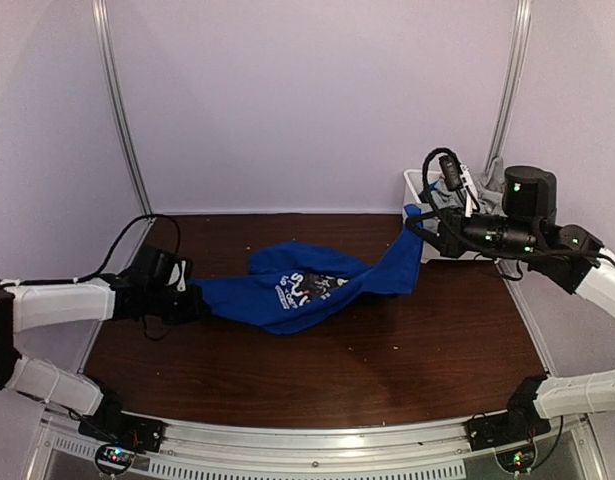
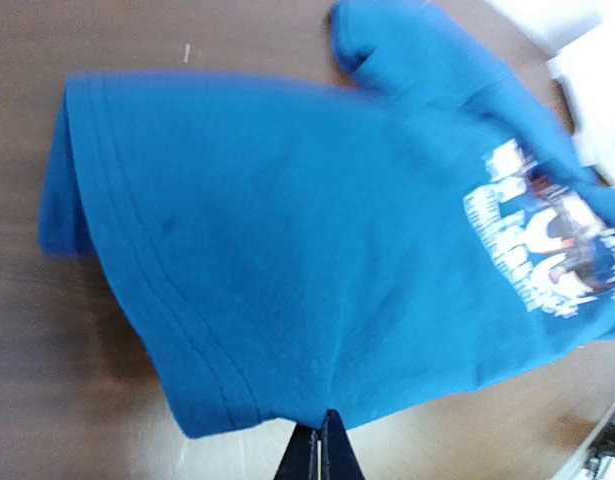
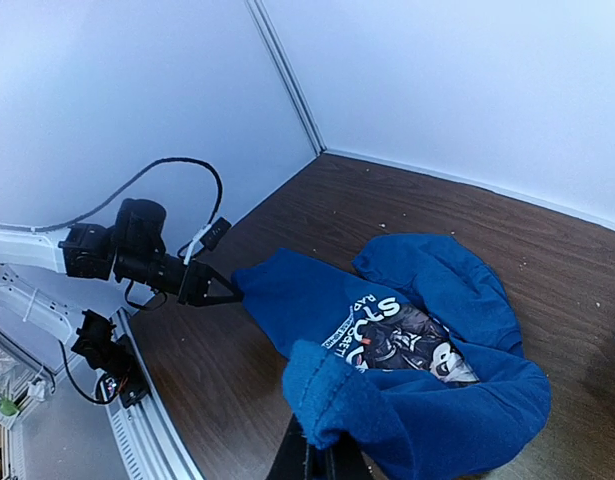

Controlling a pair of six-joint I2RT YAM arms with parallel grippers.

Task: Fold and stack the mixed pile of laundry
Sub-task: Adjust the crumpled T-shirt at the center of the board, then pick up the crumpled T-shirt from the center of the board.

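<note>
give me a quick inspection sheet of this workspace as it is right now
surface: dark brown wooden table, a few pale crumbs
job's things: royal-blue cloth T-shirt with white print stretched between both hands, middle resting on the table; light-grey cloth seems to stick out of the bin
clutter: white rectangular plastic bin, far right
hands: left hand shut on the shirt's hem; right hand shut on its other end, raised
cables: black cable loops over the left arm
surroundings: pale lilac walls, metal posts
</note>
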